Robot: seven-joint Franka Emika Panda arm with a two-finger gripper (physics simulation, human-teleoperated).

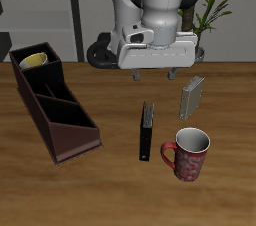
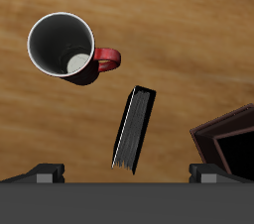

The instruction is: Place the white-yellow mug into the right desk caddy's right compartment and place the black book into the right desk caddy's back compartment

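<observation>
The white-yellow mug [image 1: 34, 60] sits inside the right desk caddy [image 1: 52, 102], tucked into the tall-walled end section at the far end, its yellow inside showing above the rim. The black book [image 1: 147, 131] stands upright on the bare wooden table [image 1: 110, 185], narrow and long, running front to back, between the caddy and the red mug [image 1: 187, 153]. There is a clear strip of wood on both long sides of the book; the caddy's low sloped end stands well apart from it, while the red mug is near it, handle turned toward the book. In the wrist view the book [image 2: 133, 129] shows tilted on the wood, the red mug [image 2: 67, 48] near one end and a corner of the caddy [image 2: 228, 141] off to the other side, none of them touching. A small grey book [image 1: 192, 97] stands farther back, apart from the black one. The gripper [image 1: 157, 76] hangs above the table behind the book's far end, fingers spread, nothing between them. The table's front stretch lies open wood.
</observation>
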